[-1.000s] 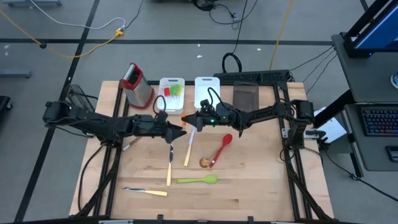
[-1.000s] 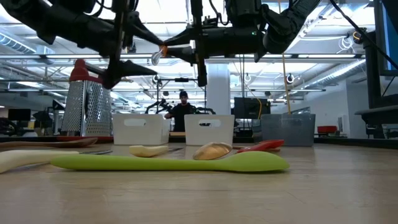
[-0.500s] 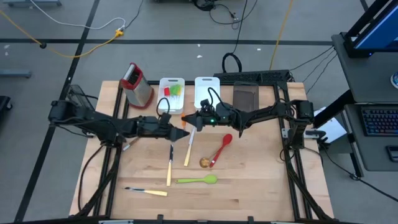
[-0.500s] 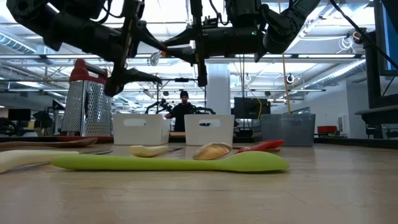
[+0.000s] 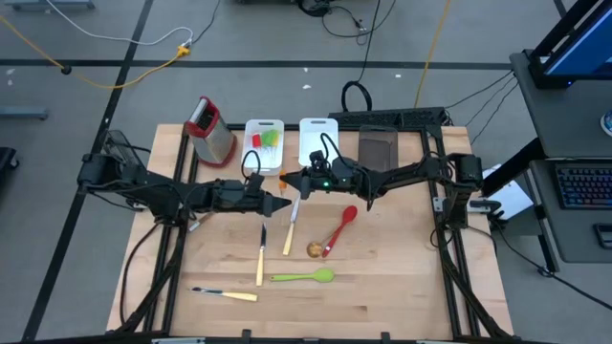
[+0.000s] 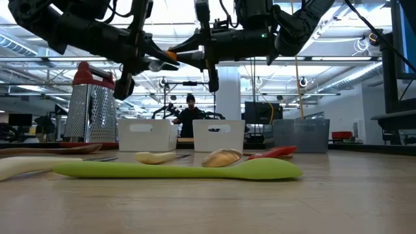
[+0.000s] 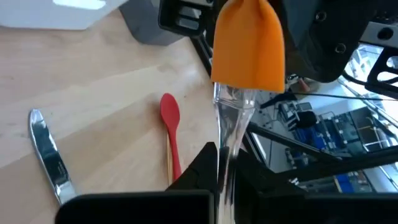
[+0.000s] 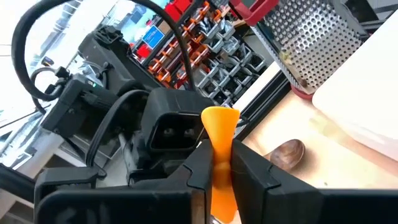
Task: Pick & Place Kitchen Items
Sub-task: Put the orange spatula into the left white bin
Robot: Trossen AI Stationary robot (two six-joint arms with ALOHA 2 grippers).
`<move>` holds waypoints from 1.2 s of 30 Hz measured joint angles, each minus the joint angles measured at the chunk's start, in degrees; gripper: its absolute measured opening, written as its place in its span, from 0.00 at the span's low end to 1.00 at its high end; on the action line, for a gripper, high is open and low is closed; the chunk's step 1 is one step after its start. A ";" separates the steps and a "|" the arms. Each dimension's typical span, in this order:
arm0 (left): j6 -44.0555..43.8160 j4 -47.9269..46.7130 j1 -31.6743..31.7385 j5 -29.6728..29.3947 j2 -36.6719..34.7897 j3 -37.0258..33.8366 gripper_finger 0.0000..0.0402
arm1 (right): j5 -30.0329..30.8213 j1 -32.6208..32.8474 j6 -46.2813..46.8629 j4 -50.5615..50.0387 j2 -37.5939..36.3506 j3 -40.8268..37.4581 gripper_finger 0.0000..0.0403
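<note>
An orange spatula with a clear handle hangs between my two grippers, high above the table's middle. My left gripper reaches in from the table's left and is shut on the clear handle. My right gripper reaches in from the right and is shut on the orange blade. In the low view the spatula shows well above the tabletop. Other kitchen items lie flat on the table: a red spoon, a green spoon and cream-handled knives. My left gripper pinches the clear handle between its two fingers, near the handle's blade end. The fingers come level from the table's left, and the handle sticks out forward from them. The spatula is clear of the table. My right gripper pinches the orange blade between its two fingers, coming level from the table's right. The blade sticks out forward toward my left gripper. The spatula is lifted clear of the table.
A steel grater with a red top stands at the far left. Two white bins and a dark bin line the far edge. A wooden spoon lies beside the red spoon, and a knife at the near left.
My left gripper has edged toward my right gripper and shut on the spatula's clear handle; a second ago its fingers stood wide open beside it. My right gripper has kept the orange blade in place.
</note>
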 joint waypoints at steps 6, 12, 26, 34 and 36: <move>-0.16 -0.42 0.00 1.00 0.00 0.00 0.01 | -0.75 0.03 -1.28 -0.26 0.00 0.00 0.15; -0.52 -1.05 0.08 1.01 0.00 -0.02 0.00 | -2.71 0.07 -1.77 -0.37 -0.02 0.02 0.26; -0.61 -6.46 0.14 -0.66 -1.36 -0.13 0.00 | -4.41 0.05 -1.70 -7.58 -0.02 0.02 0.45; -1.74 -12.63 0.45 -0.85 -3.20 -0.13 0.00 | -9.69 -0.47 -1.47 -7.53 -0.02 0.02 0.43; -1.98 -13.06 0.92 -0.49 -3.82 -0.09 0.00 | -9.97 -0.48 -1.30 -7.53 -0.02 0.02 0.43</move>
